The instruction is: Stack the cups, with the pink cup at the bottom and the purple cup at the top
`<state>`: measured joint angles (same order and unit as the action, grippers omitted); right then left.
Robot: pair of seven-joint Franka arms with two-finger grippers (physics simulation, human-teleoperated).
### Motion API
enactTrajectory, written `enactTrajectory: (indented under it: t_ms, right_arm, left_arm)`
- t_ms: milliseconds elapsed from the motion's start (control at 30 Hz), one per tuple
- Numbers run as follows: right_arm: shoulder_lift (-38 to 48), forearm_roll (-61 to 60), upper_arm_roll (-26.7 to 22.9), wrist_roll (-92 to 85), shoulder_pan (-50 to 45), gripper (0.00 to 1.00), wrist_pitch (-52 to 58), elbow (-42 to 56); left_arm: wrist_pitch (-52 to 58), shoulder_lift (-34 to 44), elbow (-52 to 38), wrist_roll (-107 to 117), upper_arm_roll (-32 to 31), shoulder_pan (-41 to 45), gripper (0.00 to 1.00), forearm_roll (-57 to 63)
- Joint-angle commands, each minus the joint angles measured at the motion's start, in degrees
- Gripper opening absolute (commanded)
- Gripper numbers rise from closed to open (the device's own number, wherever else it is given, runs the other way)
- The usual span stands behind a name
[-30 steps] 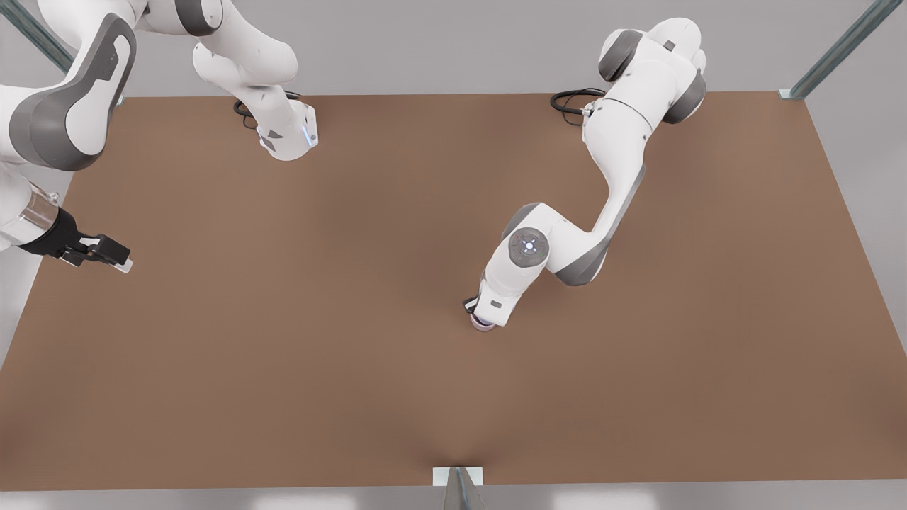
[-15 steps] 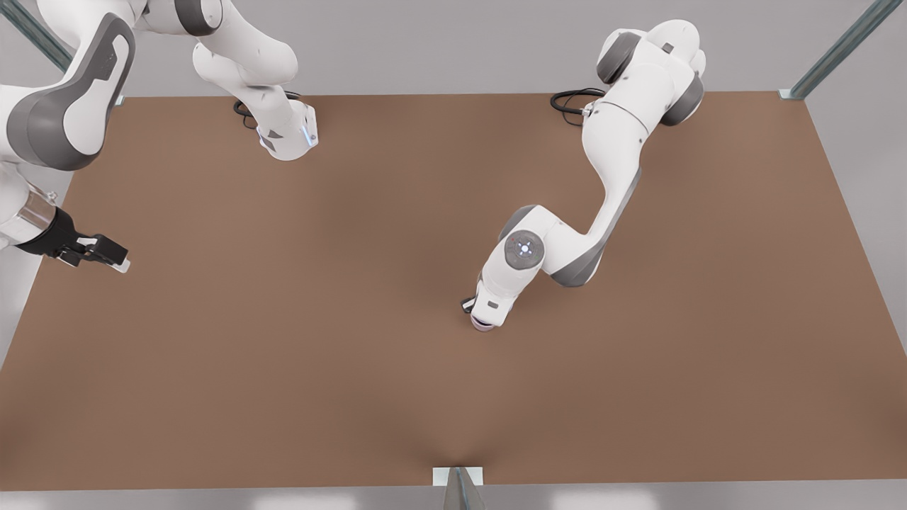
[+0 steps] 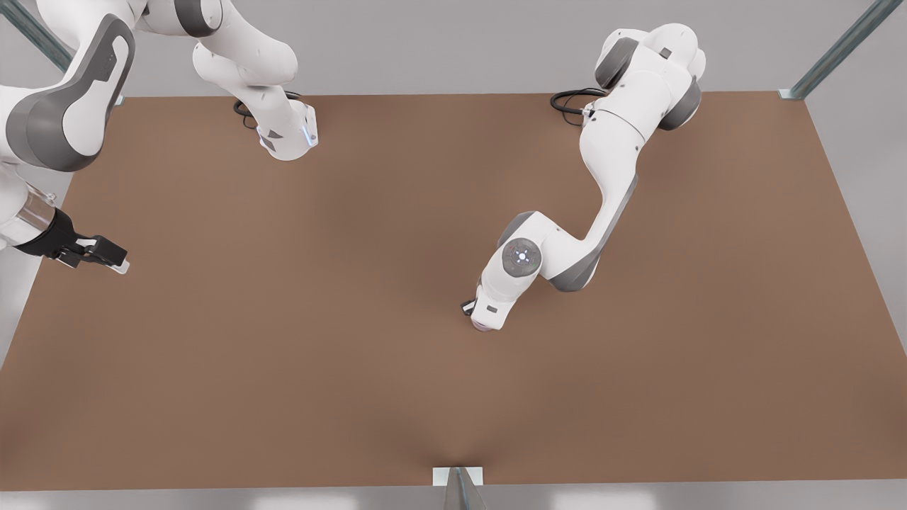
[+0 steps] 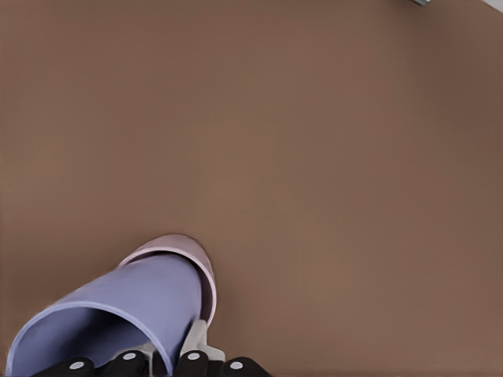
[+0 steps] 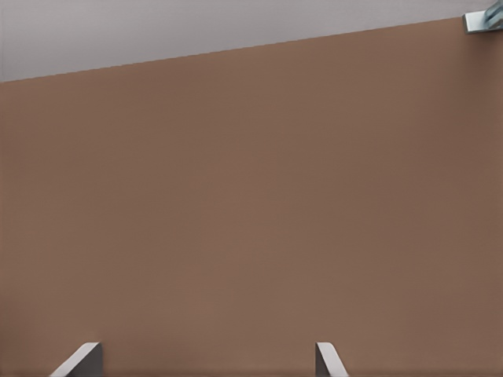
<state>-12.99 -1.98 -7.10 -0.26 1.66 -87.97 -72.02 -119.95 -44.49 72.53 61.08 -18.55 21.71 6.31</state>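
Observation:
In the left wrist view the purple cup (image 4: 130, 314) sits tilted, its base tucked into the mouth of the pink cup (image 4: 200, 259), which stands on the brown table (image 4: 330, 157). My left gripper (image 4: 169, 357) is shut on the purple cup's wall, one finger (image 4: 198, 339) showing beside it. In the front view this gripper (image 3: 487, 317) points down at the table's middle, and a sliver of the pink cup (image 3: 482, 328) peeks out below it. My right gripper (image 3: 112, 262) waits open over the table's edge at the front view's left, its fingertips (image 5: 82, 357) wide apart.
The brown table (image 3: 283, 354) stretches wide around the cups. Both arm bases (image 3: 287, 138) stand at its far edge with black cables. A metal bracket (image 3: 458, 476) sits at the near edge, and frame posts (image 3: 836, 49) rise at the far corners.
The left arm's elbow and wrist have drawn slightly toward the near edge, and less of the pink cup shows beneath the gripper. The right arm has barely shifted.

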Motion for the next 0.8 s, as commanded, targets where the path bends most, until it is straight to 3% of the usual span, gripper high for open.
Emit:
enactTrajectory:
  t_ms: [0,233,267,300,333,600,667,733,767]
  right_arm:
    - [0.1,0.0,0.0,-0.1,-0.1,1.0,0.1,0.0]
    - [0.1,0.0,0.0,-0.1,0.0,1.0,0.1,0.0]
    - [0.1,0.0,0.0,0.0,0.0,1.0,0.1,0.0]
    - [0.1,0.0,0.0,0.0,0.1,1.0,0.1,0.0]
    - [0.1,0.0,0.0,0.0,0.1,1.0,0.1,0.0]
    - [0.2,0.0,0.0,0.1,0.2,1.0,0.0,0.0]
    - [0.2,0.0,-0.1,0.0,0.2,1.0,0.1,0.0]
    - [0.2,0.0,-0.1,0.0,0.2,1.0,0.0,0.0]
    - [0.2,0.0,-0.1,0.0,0.2,1.0,0.0,0.0]
  left_arm:
    - [-0.1,0.0,-0.1,-0.5,-0.1,0.0,0.33,0.0]
    - [0.0,0.0,-0.2,-0.5,0.0,0.0,0.36,-0.2]
    - [0.0,0.0,-0.4,-0.5,-0.1,0.0,0.52,-0.2]
    - [0.0,0.0,-0.5,-0.3,0.0,0.0,0.87,-0.2]
    - [-0.1,0.1,-0.5,-0.3,0.0,0.0,1.0,-0.2]
    - [1.4,1.9,-0.7,0.2,0.0,0.0,1.0,-0.2]
    - [7.5,5.4,-0.9,-0.3,0.0,-0.1,1.0,-0.2]
    - [25.9,7.2,-9.6,-13.5,1.2,-2.2,1.0,-0.3]
    - [29.5,8.8,-9.9,-22.0,2.5,-4.5,1.0,-0.2]
